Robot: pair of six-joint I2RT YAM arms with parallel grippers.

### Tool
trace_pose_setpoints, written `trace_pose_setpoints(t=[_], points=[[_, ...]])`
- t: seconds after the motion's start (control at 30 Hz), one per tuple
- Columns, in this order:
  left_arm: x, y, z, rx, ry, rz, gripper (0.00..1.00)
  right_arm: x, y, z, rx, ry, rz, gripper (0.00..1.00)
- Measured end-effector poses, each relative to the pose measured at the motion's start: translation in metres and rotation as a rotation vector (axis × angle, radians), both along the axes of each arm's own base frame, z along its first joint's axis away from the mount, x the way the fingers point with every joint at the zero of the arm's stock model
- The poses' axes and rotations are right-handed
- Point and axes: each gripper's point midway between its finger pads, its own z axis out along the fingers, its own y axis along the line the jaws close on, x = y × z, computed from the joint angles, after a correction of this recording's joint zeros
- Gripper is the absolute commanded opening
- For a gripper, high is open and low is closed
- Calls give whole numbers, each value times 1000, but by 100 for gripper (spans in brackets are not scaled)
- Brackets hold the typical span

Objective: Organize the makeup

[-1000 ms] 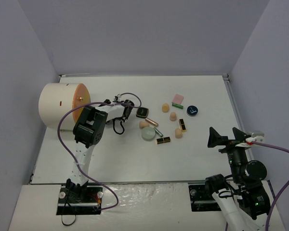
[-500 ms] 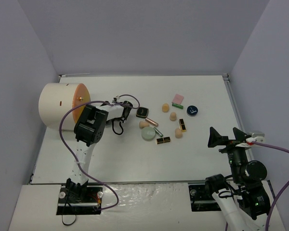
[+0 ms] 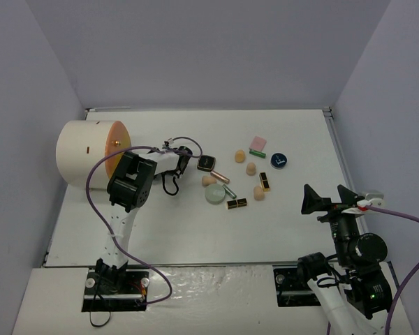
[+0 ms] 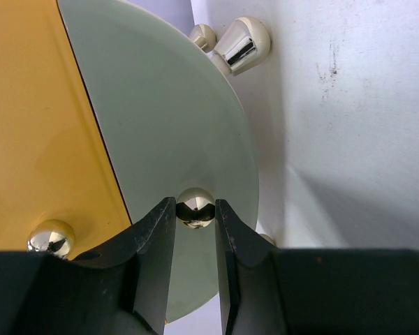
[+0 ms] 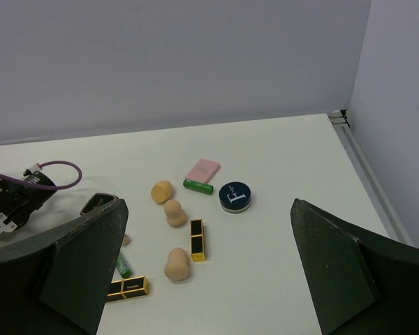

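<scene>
The sponges point(image 5: 176, 264) are peach, the tube point(image 5: 197, 185) green, the lipsticks point(image 5: 196, 239) black-and-gold, the knob point(image 4: 195, 207) gold.

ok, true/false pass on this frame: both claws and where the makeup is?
1. The left claw has its fingers on either side of a shiny knob on a pale panel beside the orange front. True.
2. The right claw grips a lipstick. False: it is open and holds nothing.
3. In the top view, the dark round compact lies right of the pink square pad. True.
4. The peach sponges are stacked on the compact. False: they lie apart from it on the table.
</scene>
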Motion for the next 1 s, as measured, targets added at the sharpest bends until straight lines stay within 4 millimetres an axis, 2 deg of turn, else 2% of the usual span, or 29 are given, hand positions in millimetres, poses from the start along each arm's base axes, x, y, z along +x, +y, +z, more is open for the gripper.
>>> trace_pose_setpoints(t=[0.1,0.33,0.77,1.0], points=[[0,0,0,0,0,-1,1,0,0,0,0,0,0,100],[1,-9,2,-33,-4,-6,0,0,0,0,0,0,0,100],[-6,-54,3,-78,-17,-72,0,0,0,0,2,-8,-1,100],[-10,-71,3,-72,-13,-101,0,-2,-1,2,5,-17,-1,100]])
